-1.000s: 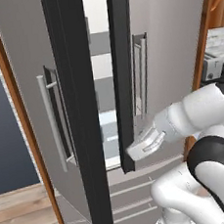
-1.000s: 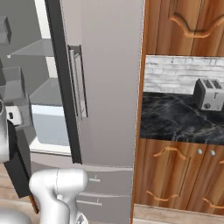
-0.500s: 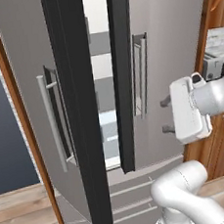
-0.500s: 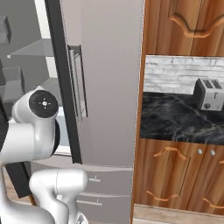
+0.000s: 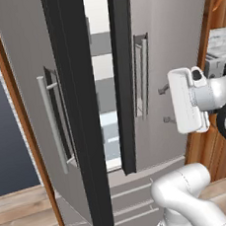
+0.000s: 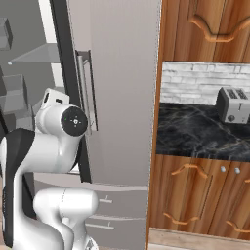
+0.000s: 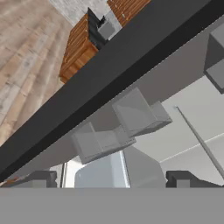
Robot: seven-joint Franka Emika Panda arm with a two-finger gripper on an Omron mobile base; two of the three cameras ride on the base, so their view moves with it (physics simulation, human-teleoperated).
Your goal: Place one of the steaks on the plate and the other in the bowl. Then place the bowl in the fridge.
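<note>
The gripper [image 5: 166, 104] stands open, its two dark fingers [image 5: 163, 89] spread wide apart with nothing between them. In the left base view it overlaps the outer face of the fridge's right door [image 5: 176, 38], just to the right of that door's vertical bar handle [image 5: 141, 77], but it is out in front of the fridge, pointing toward a door's edge and the open interior.

The fridge [image 5: 25, 70] has both doors swung partly open. The gap between them lies left of the gripper and exposes a white interior with a shelf [image 5: 99, 44] and a pale bluish drawer [image 5: 110, 132] lower down. The left door's handle [image 5: 52, 124] is farther left, well apart from the gripper.

In the hand view the fingertips [image 7: 41, 178] rise at the bottom edge (the view is rolled), and ahead of them runs the dark door edge [image 7: 109, 74] with grey door bins [image 7: 140, 111] behind it.

In the right base view, a toaster [image 6: 233, 105] sits on a dark marble counter [image 6: 195, 134], beyond the fridge.
</note>
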